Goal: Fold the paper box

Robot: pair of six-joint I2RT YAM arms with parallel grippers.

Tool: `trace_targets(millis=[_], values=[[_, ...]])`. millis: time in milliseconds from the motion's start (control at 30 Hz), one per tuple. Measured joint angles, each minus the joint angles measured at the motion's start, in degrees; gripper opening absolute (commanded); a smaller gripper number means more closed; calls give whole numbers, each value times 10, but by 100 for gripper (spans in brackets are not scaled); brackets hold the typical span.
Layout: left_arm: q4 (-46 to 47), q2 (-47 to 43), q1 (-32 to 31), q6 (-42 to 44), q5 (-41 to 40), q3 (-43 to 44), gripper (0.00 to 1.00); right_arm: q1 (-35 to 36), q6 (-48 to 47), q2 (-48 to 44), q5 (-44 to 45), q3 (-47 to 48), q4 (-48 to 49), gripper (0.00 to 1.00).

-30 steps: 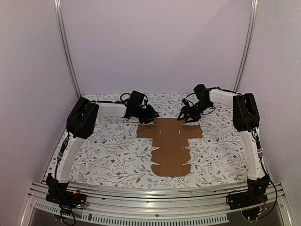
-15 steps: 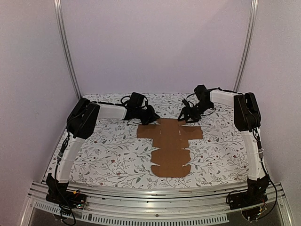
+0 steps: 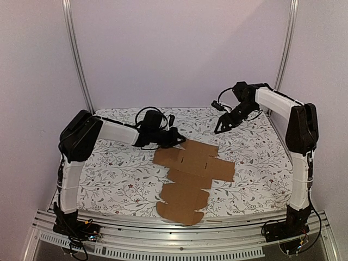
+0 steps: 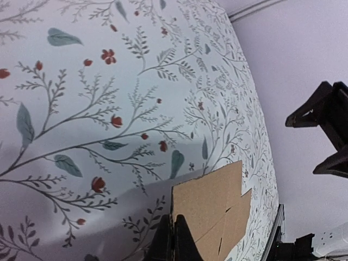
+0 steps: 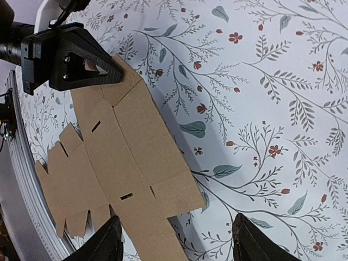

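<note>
Left pincer tight on paper box corner

paper box: flat on floral cloth | left claw: apparently pinching its corner flap | right claw: spread wide

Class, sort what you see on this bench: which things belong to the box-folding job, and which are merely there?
Belongs to the job:
flat brown die-cut cardboard sheet
left gripper, shut on the sheet's far edge
right gripper, open, off the sheet

Merely there:
floral-print table cover
silver metal frame rail
plain white walls
</note>
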Motion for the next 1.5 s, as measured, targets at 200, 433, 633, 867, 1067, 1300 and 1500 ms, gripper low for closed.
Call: trace_targets(millis=[200, 433, 633, 867, 1067, 1300, 1500], values=[[79, -107, -52, 97, -4, -82, 0, 16, -106, -36, 10, 13, -63, 66], [164, -141, -72, 138, -12, -153, 0, 44, -151, -35, 9, 13, -111, 56], [185, -141, -72, 147, -24, -174, 0, 61, -176, -28, -12, 13, -146, 52], [204, -141, -72, 151, -27, -177, 0, 66, -187, -10, -23, 13, -158, 45], [216, -143, -72, 151, -30, -184, 3, 68, -183, 2, -31, 14, -159, 21], [226, -143, -73, 151, -41, -193, 7, 71, -183, 10, -45, 17, -162, 8], [234, -145, -73, 152, -49, -201, 21, 74, -186, 10, -53, 17, -163, 0]])
